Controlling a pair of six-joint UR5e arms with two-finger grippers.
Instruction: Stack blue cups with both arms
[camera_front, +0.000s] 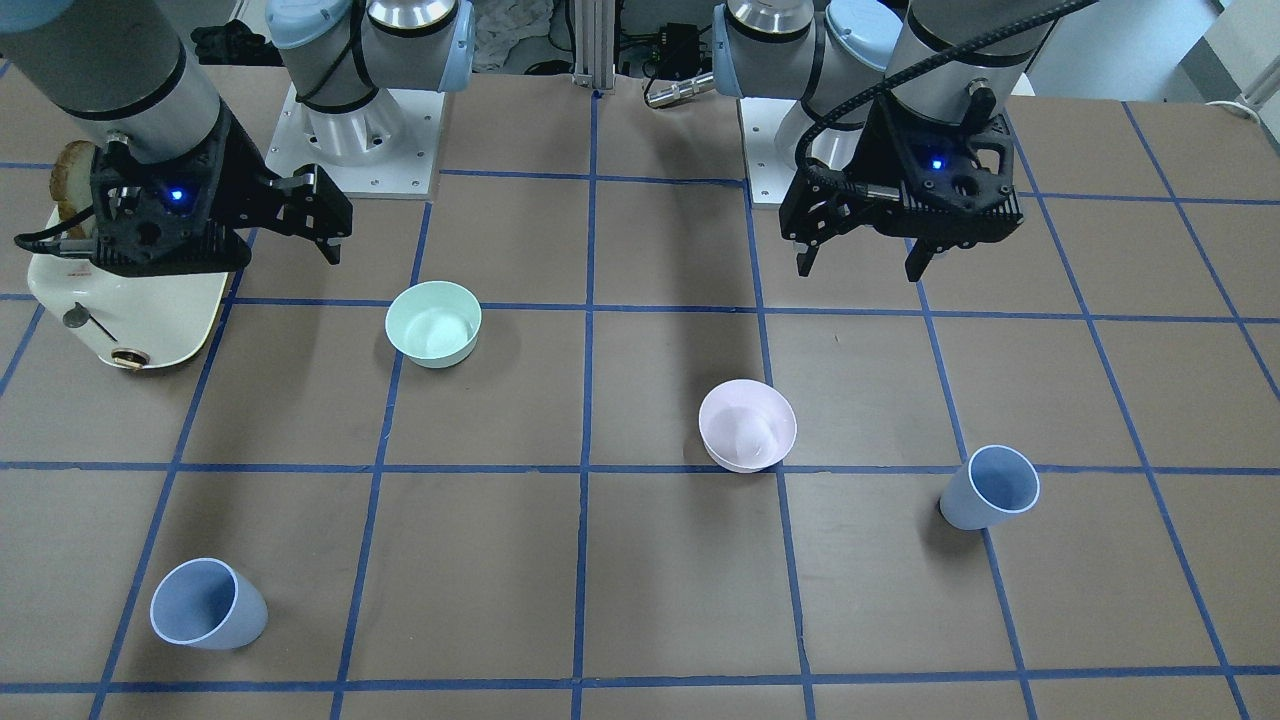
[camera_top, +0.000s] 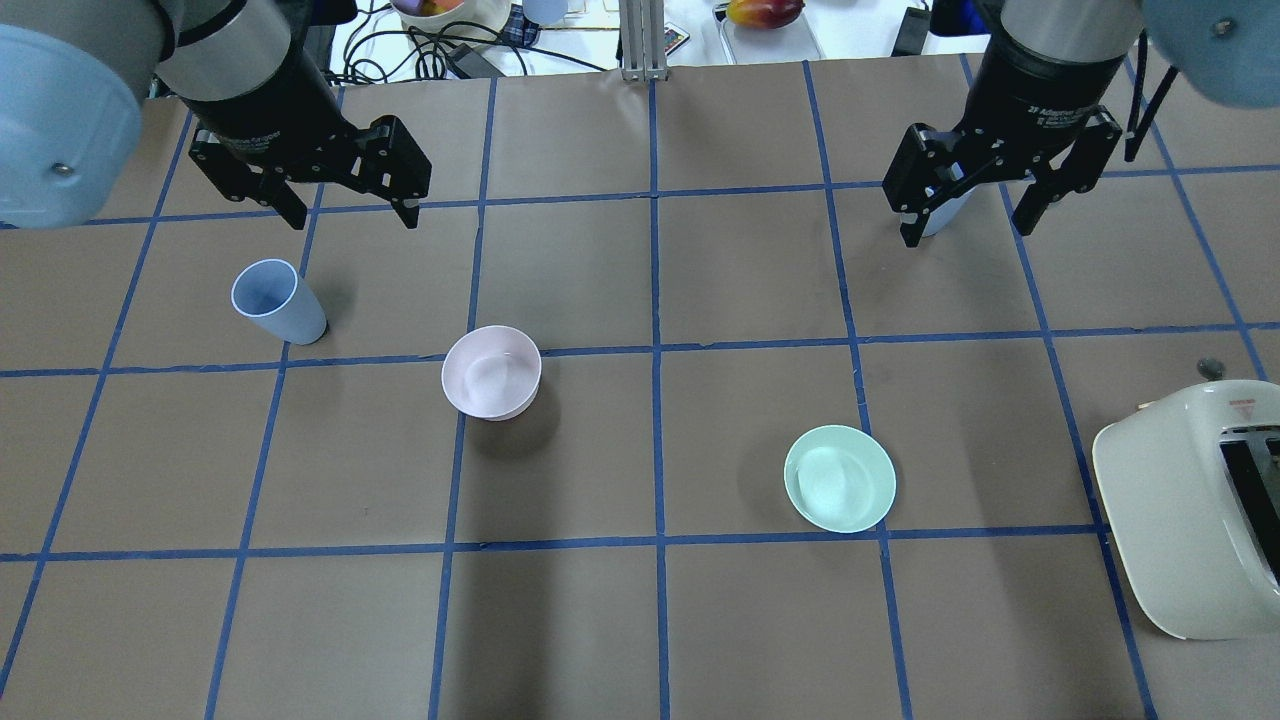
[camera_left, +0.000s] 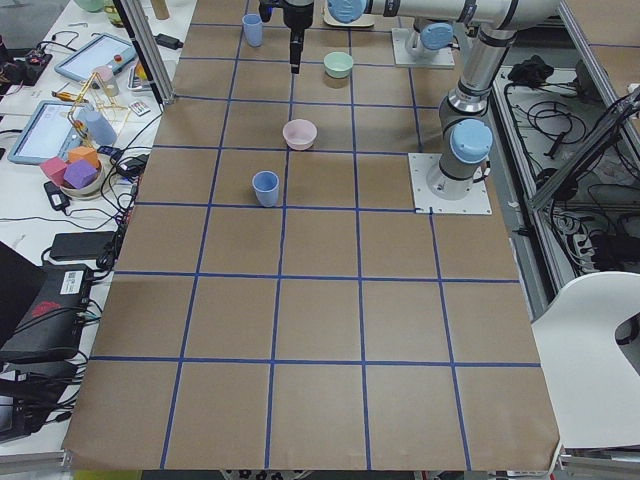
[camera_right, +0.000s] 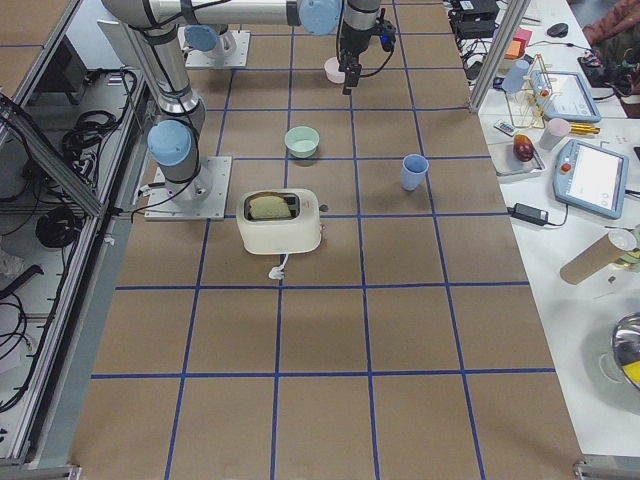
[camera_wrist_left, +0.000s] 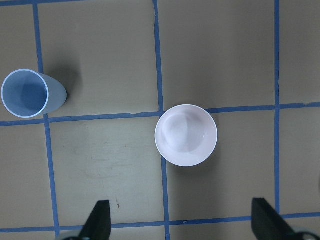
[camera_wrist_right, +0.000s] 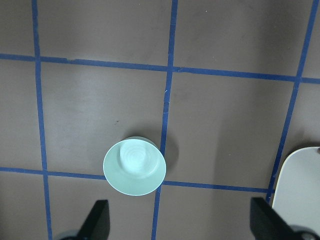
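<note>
Overhead, bare table (camera_top: 560, 640) rings the left-side blue cup (camera_top: 278, 300), bar the pink bowl (camera_top: 491, 371) near at 4 o'clock, and the right-side blue cup (camera_front: 208, 604), with mint-green bowl (camera_top: 839, 478) and toaster (camera_top: 1190, 510) well apart at 7 and 5 o'clock.

Smooth matt plastic blue cups (camera_front: 990, 488), brown paper table cover (camera_front: 680, 580), glossy toaster (camera_front: 150, 310), metal arms (camera_front: 110, 60)

The surface (camera_left: 320, 320) is brown paper crossed by a blue tape grid (camera_top: 656, 349). A white bench (camera_left: 25, 215) (cluttered with tablets (camera_left: 97, 57)) runs along one side. A white chair (camera_left: 590, 340) stands opposite.
</note>
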